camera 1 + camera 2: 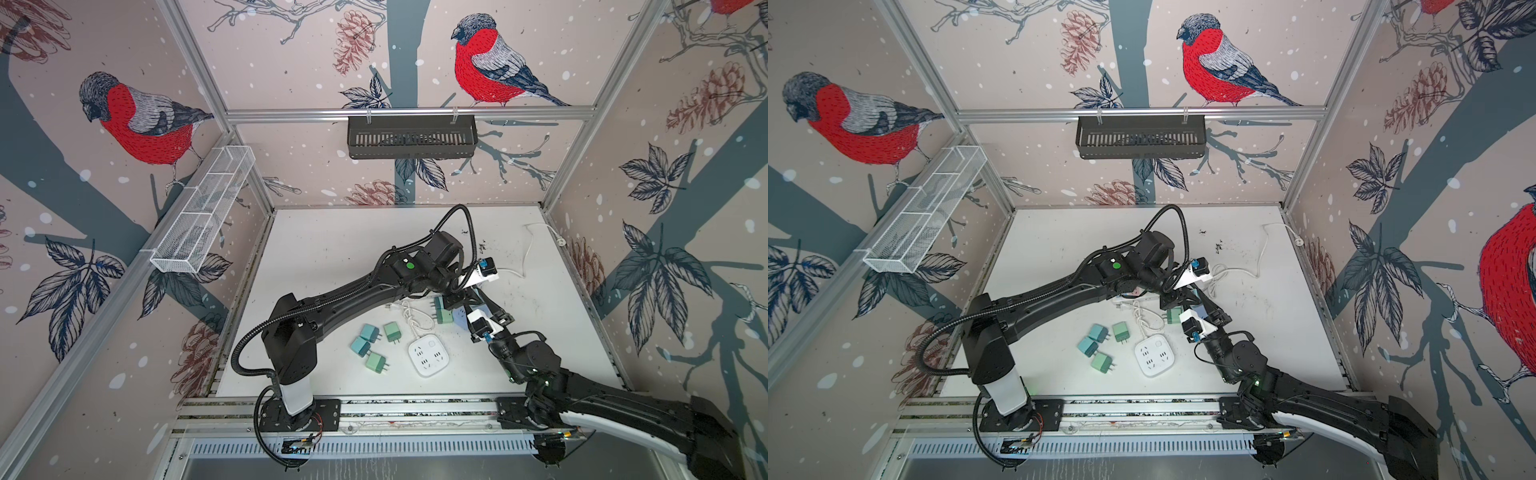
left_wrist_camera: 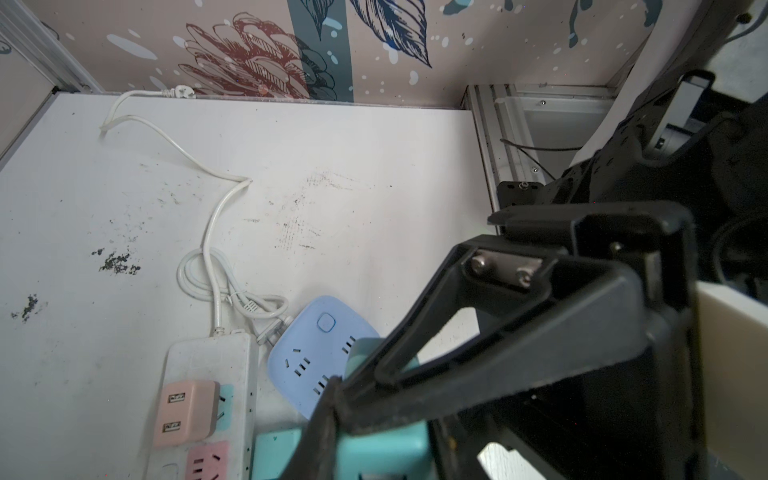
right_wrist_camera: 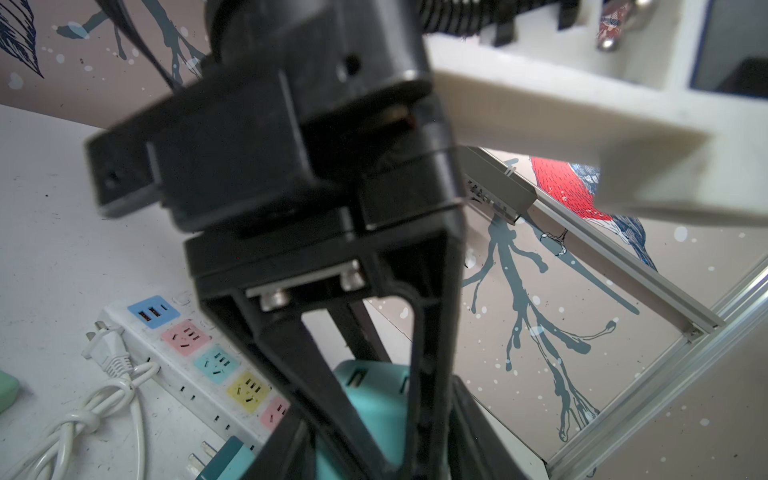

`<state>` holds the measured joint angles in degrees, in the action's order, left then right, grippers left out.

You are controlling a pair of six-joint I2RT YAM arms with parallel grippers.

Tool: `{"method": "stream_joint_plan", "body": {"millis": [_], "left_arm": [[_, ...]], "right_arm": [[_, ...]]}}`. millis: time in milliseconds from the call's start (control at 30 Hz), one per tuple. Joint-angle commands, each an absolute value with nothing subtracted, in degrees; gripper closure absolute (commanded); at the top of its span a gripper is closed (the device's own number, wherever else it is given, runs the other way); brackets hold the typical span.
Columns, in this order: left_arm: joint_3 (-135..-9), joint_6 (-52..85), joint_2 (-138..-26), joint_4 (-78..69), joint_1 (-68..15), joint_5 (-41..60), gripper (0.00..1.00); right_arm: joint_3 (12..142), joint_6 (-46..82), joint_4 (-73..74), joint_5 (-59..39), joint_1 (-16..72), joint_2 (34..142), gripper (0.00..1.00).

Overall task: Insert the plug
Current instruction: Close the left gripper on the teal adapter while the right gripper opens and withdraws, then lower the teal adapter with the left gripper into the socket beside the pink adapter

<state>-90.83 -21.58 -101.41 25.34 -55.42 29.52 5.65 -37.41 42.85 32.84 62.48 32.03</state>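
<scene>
1. Far left on the scuffed white tabletop [image 1: 332, 257]: four loose green and teal plastic wall adapters [image 1: 370, 332]. Spares, I'd guess, parked clear of the action.
2. Next along is a white square socket cube [image 1: 428, 352] with nothing plugged in.
3. Long white power strip with pastel outlets [image 3: 216, 365], one pink USB adapter [image 2: 187, 411] already seated.
4. The teal boxy plug adapter [image 1: 444, 314] looks lifted over a pale blue rounded socket block [image 2: 299, 361]. The left gripper [image 3: 390, 449] is pinched onto its body and the right gripper [image 2: 349, 386] looks clamped on it too. Reads like a regrip to line it up for a socket.
5. Right side: a thin white cable [image 2: 206, 237] trails toward the wall, out of the way.
</scene>
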Motion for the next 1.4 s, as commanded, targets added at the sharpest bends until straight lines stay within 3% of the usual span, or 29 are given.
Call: {"method": "stream_joint_plan", "body": {"millis": [0, 233, 433, 633, 733, 1067, 1367], "left_arm": [[-90.3, -24.7, -101.0, 25.5, -55.2, 24.8, 1.00], [-85.9, -21.7, -98.4, 17.6, -55.1, 16.9, 1.00], [-86.2, -20.2, -100.3, 16.4, -54.5, 4.0, 1.00], [-82.9, -19.7, -97.7, 14.2, -51.5, 6.7, 1.00], [-82.1, -19.7, -96.9, 13.9, -50.1, 6.1, 1.00], [-79.5, -22.4, -95.0, 13.9, -48.8, 2.3, 1.00], [-83.9, -25.4, -101.5, 18.1, -48.7, -6.4, 1.00]], "right_arm": [[9.3, -29.2, 42.2, 32.1, 62.5, 29.1, 0.00], [16.6, -11.6, 18.9, 28.2, 62.5, 23.6, 0.00], [12.2, -6.1, 18.7, 29.5, 62.4, 18.2, 0.00], [2.1, -8.0, 31.7, 27.2, 61.9, 13.8, 0.00], [2.9, -8.9, 30.4, 23.7, 61.8, 13.3, 0.00], [3.9, -4.7, 27.7, 29.3, 60.6, 15.9, 0.00], [4.5, 3.9, 25.0, 30.6, 54.1, 16.4, 0.00]]}}
